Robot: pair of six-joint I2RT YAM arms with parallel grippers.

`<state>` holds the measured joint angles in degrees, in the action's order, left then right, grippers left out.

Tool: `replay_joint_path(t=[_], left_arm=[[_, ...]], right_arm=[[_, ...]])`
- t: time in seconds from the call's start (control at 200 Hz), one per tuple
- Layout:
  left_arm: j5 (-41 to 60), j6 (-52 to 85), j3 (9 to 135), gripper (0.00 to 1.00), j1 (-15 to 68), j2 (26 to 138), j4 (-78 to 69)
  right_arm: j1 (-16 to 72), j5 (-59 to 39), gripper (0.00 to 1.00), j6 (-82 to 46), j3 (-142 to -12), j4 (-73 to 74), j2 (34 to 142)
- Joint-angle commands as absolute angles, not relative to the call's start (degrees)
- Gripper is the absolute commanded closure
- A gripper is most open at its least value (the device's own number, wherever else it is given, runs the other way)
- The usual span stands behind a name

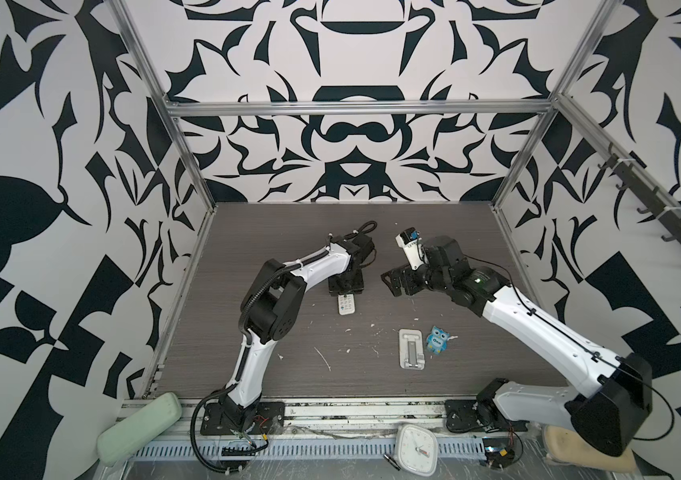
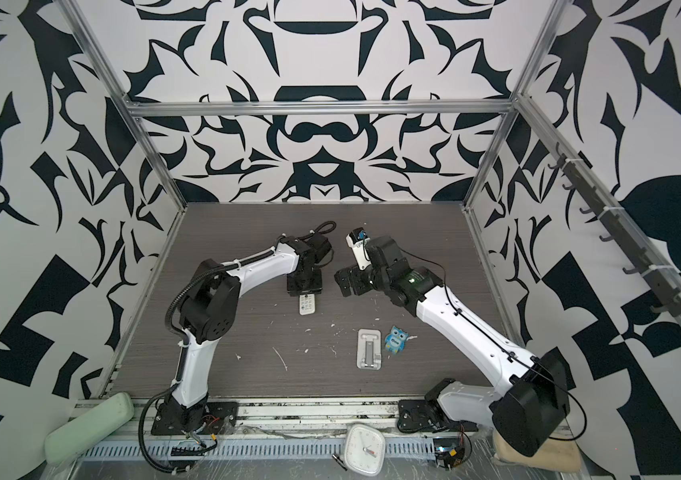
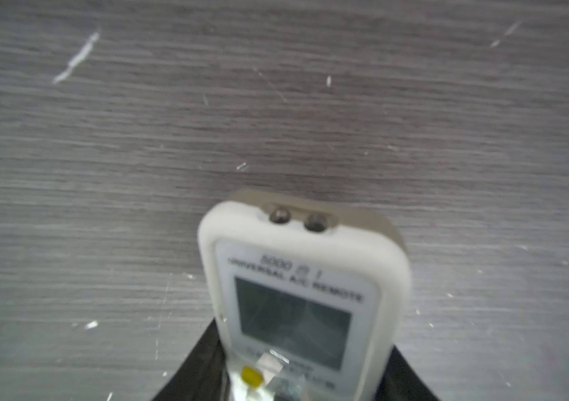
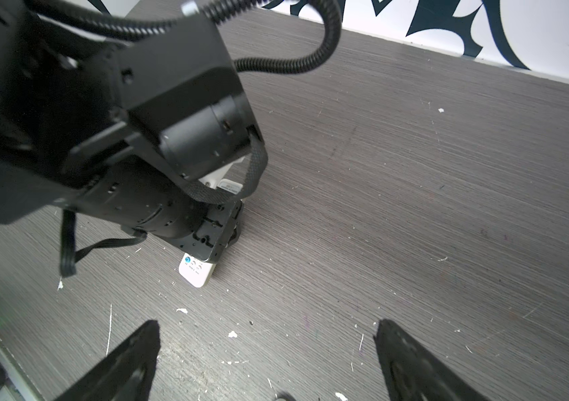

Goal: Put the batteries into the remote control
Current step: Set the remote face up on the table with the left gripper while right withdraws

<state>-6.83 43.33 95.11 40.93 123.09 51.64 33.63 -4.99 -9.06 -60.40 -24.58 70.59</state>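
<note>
The remote control is clamped face-up between the fingers of the left gripper, presumably so that it can be turned to expose its back bay. "UNIVERSAL A/C REMOTE" is printed above its screen. The right gripper, spread wide and empty, is held near the left one, likely for a handover. No batteries can be identified.

Bold black-and-white patterned walls enclose the scene, edged by an aluminium frame. The dark grey wood-grain table, flecked white, fills the lower centre; dark hooks line the right.
</note>
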Motion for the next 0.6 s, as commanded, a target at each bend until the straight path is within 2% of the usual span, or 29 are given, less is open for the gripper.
replay_joint_path(t=[0.0, 0.27, 0.4, 0.6], left_arm=[[-7.0, 44.5, 94.5, 0.71, 41.3, 124.5, 53.1], [-5.6, 45.7, 91.7, 0.56, 42.0, 124.7, 50.0], [-5.4, 45.7, 91.4, 0.44, 42.2, 124.2, 49.3], [-5.8, 45.9, 91.0, 0.37, 42.2, 122.0, 48.7]], right_arm=[[33.7, -4.4, 0.0, -8.8, -60.7, -23.1, 70.0], [33.7, -3.8, 0.01, -8.6, -61.3, -23.1, 70.2], [33.7, -3.6, 0.0, -8.4, -61.9, -23.0, 70.8], [33.7, -2.8, 0.01, -7.3, -64.2, -23.3, 72.4]])
